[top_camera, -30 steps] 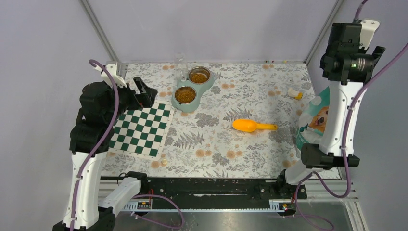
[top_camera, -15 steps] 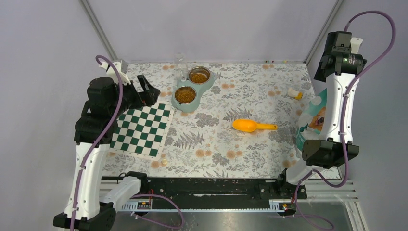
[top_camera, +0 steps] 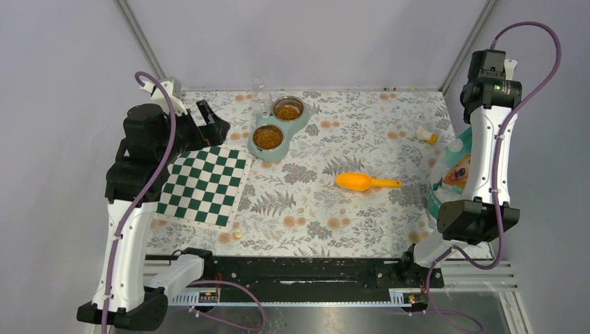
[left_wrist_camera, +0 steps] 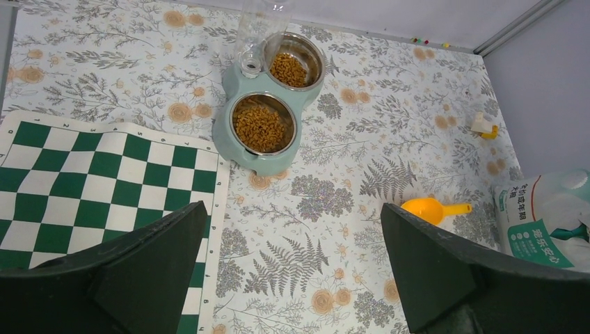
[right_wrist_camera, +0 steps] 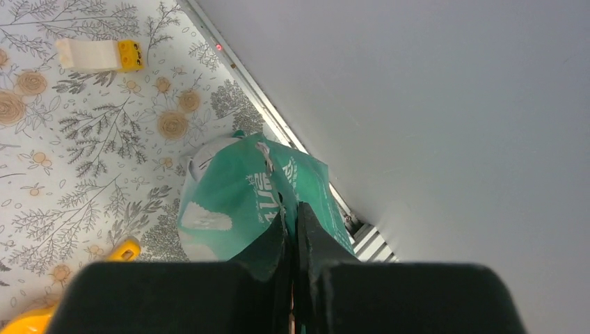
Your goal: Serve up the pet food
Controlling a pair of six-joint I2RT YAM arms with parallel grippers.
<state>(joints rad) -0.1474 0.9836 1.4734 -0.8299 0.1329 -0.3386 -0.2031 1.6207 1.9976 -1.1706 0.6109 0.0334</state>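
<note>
The pet food, orange-brown kibble (top_camera: pixel 268 137), fills both steel bowls of a teal feeder (left_wrist_camera: pixel 229 136); the wrist view shows it in the near bowl (left_wrist_camera: pixel 259 125) and the far one (left_wrist_camera: pixel 289 69). Its teal-and-white pouch (top_camera: pixel 452 174) stands at the table's right edge. My right gripper (right_wrist_camera: pixel 292 216) is shut on the pouch (right_wrist_camera: pixel 229 195), whose top seam lies between the fingertips. Over the far corner of the checkered mat, my left gripper (top_camera: pixel 214 126) hangs wide open and empty, its fingers framing bare cloth (left_wrist_camera: pixel 292 207).
An orange scoop (top_camera: pixel 356 181) lies empty on the floral cloth right of centre. A green-and-white chessboard mat (top_camera: pixel 203 188) covers the left side. A clear bottle (left_wrist_camera: pixel 261 28) stands in the feeder. A small white-and-yellow block (top_camera: pixel 426 134) sits at the far right.
My right gripper has closed from wide open, and the right arm has come down to the pouch. The left arm has shifted slightly back.
</note>
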